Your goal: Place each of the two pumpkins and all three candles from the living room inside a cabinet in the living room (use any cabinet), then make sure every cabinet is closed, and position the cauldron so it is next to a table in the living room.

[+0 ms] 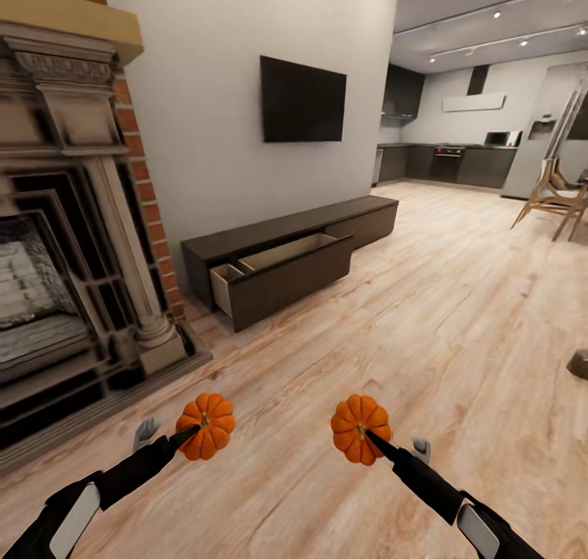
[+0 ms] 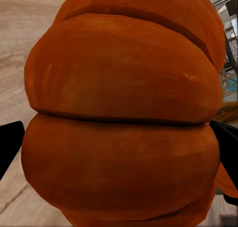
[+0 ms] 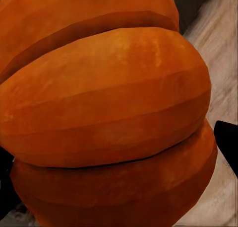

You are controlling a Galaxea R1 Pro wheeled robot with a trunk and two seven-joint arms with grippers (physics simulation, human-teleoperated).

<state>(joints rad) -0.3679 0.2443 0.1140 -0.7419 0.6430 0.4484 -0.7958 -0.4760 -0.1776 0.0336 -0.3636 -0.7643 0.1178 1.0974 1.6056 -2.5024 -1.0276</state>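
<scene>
I hold two bright-orange ribbed pumpkins low over the wooden floor. My left gripper [image 1: 171, 438] is shut on the left pumpkin [image 1: 206, 426]. My right gripper [image 1: 398, 446] is shut on the right pumpkin [image 1: 360, 428]. In the left wrist view the pumpkin [image 2: 119, 113] sits between dark fingers [image 2: 10, 147]. The right wrist view has the other pumpkin [image 3: 109, 108] between its fingers [image 3: 229, 142]. Ahead stands the long dark-brown cabinet [image 1: 269, 234] against the white wall, with one wide drawer [image 1: 282, 253] pulled open, its pale inside bare where it shows.
A brick and stone fireplace [image 1: 73, 257] fills the left side, its hearth reaching toward my left arm. A black TV [image 1: 302, 99] hangs above the cabinet. Wooden chairs [image 1: 555, 200] stand at far right before the kitchen [image 1: 449, 163]. A small dark object [image 1: 578, 363] lies at the right edge.
</scene>
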